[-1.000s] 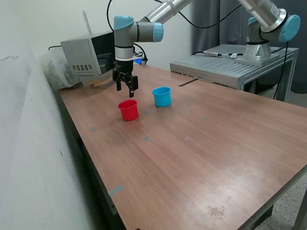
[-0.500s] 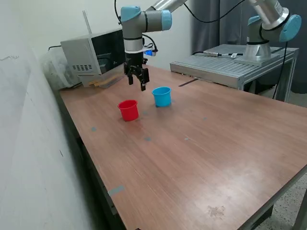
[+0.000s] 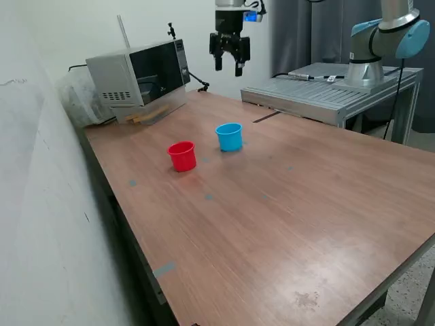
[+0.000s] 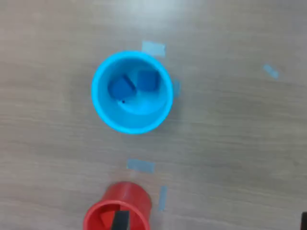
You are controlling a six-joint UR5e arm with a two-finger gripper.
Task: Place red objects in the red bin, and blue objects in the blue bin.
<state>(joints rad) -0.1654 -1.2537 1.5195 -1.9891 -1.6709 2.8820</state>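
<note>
The light-blue cup (image 3: 230,136) stands on the wooden table next to the red cup (image 3: 182,155), which is on the exterior view's left of it. In the wrist view the light-blue cup (image 4: 132,91) holds two dark-blue cubes (image 4: 121,88) (image 4: 147,80). The red cup (image 4: 118,213) shows at the picture's edge with something red (image 4: 103,220) inside it, cut off. My gripper (image 3: 230,63) hangs high above the table's back, well above both cups, fingers apart and empty.
A microwave (image 3: 136,76) stands at the table's back on the exterior view's left. A grey metal bench (image 3: 326,95) with the base of my own arm (image 3: 384,30) stands behind. Small bits of blue tape (image 4: 153,48) lie on the table (image 3: 285,204).
My gripper has risen from just above the red cup and moved toward the exterior view's right and back, now high above the table. The cups have not moved.
</note>
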